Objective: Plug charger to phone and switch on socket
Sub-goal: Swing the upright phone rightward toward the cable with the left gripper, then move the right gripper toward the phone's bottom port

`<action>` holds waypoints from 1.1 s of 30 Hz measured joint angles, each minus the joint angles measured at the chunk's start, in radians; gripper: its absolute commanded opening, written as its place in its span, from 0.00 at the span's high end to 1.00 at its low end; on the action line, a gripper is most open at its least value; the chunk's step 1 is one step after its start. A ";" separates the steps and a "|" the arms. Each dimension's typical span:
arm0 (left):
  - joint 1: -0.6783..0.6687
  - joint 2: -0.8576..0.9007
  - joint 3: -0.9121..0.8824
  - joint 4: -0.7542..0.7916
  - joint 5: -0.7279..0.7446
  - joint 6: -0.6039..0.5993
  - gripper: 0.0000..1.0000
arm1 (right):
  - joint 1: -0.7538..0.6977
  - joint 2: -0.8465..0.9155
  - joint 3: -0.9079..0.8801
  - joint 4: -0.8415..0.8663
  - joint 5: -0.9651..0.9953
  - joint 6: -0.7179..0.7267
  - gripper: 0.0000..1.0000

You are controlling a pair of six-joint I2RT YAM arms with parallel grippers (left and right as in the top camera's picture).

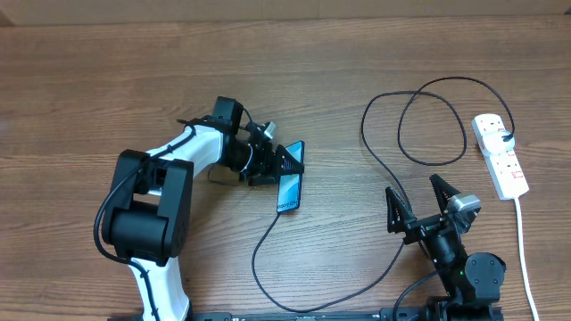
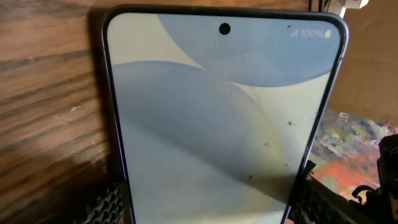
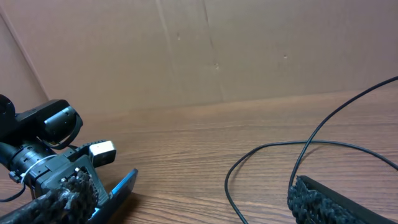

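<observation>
Charger [image 1: 254,257], a thin black cable, sweeps along the near side of the table [image 1: 80,80]. One end meets the lower short edge of the phone [image 1: 289,189]; cannot tell if it is seated. Just beyond, the right gripper [image 1: 412,184] stands spread wide and empty, with the cable beside it. Mid-table, the phone is slim with a lit blue-teal screen, and the left gripper [image 1: 287,162] clamps it by its long edges. The white socket [image 1: 501,159], with red switches and a black plug in it, lies far right.
</observation>
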 measured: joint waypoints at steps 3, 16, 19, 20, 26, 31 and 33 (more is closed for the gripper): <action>-0.002 0.000 0.000 0.000 0.000 0.000 0.32 | 0.000 0.000 0.000 0.000 0.000 0.000 0.00; -0.002 0.000 0.000 0.000 0.000 0.000 0.31 | 0.000 0.000 0.000 0.023 -0.009 0.002 0.00; -0.002 0.000 0.000 0.000 0.000 0.000 0.31 | 0.000 0.000 0.000 0.024 -0.069 0.008 0.00; -0.002 0.000 0.000 -0.001 0.000 0.000 0.31 | 0.000 0.000 0.000 0.013 -0.092 0.014 0.00; -0.002 0.000 0.000 -0.002 0.000 0.000 0.31 | 0.000 0.026 0.105 -0.172 -0.137 0.080 0.00; -0.002 0.000 0.000 -0.002 0.001 0.001 0.31 | 0.000 0.216 0.498 -0.413 -0.093 0.079 0.00; -0.002 0.002 0.000 -0.002 0.004 0.001 0.31 | 0.000 0.346 0.690 -0.545 -0.085 0.066 0.00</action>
